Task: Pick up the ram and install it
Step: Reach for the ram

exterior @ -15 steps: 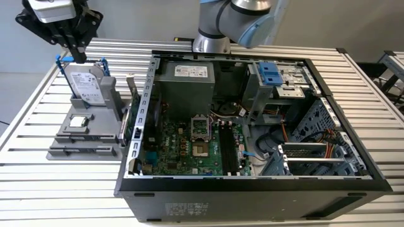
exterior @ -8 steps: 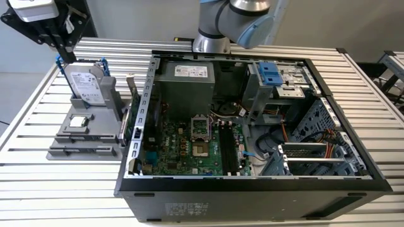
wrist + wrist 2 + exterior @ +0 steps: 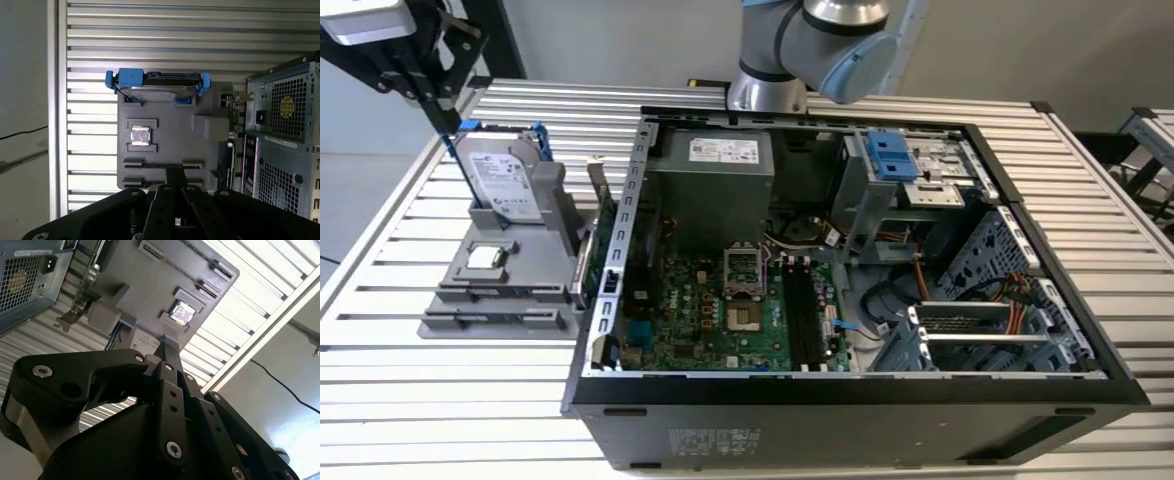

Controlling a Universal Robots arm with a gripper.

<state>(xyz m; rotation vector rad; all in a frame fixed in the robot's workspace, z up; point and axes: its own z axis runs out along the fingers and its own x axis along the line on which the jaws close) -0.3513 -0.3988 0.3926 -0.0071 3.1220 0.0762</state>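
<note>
claw (image 3: 172, 176): fingertips meet in both wrist views. We can't tell whether a thin board is pinched between them.
ram: we can't place it. It could be in the holder slots (image 3: 163, 164), at the fingertips or in the board slots (image 3: 809, 315).
holder (image 3: 494, 290): grey, on the slatted surface (image 3: 400, 390), left of the open case (image 3: 854, 395). It stands the hard drive (image 3: 500, 175) upright, we judge so that a top edge is free to grip.
arm: wrist points straight down, with the claw high over the holder's middle and well apart from it.

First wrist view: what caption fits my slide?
Gripper above the grey parts holder with its hard drive, beside the computer case.
</note>
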